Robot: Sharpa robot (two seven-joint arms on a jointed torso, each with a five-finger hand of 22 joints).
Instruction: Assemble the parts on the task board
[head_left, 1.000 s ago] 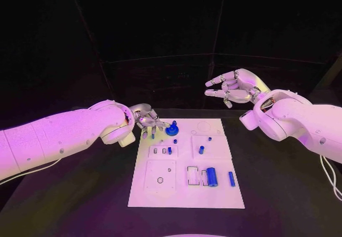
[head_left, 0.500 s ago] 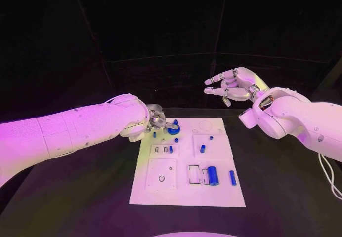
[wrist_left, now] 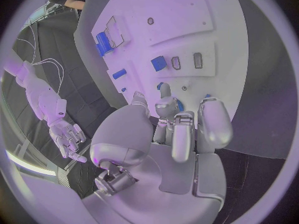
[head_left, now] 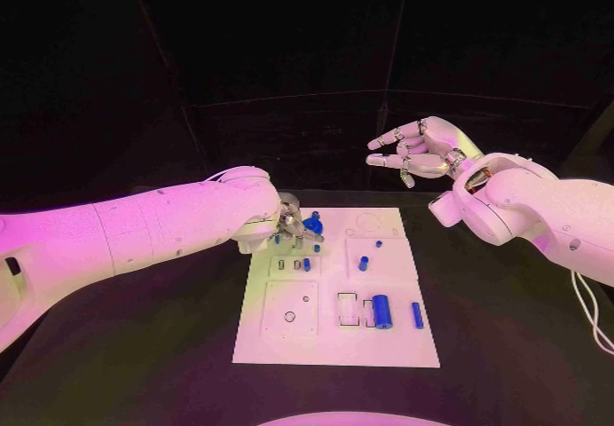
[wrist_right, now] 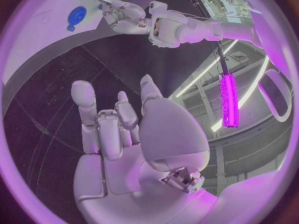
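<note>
Here blue parts point(head_left: 380, 311) sit in the task board point(head_left: 390, 346) recesses.

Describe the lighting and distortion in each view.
Head view: magenta light tints both arms and the task board, the background dark. Left wrist view: fisheye bends the board's straight edges, with the left hand looming large. Right wrist view: a bright magenta light strip glows beyond the right hand.

The left hand point(head_left: 289, 224) hangs over the far left corner of the task board point(head_left: 335, 351) by a blue part point(head_left: 312, 224), while the right hand point(head_left: 420, 149) hovers open-fingered beyond the board.
</note>
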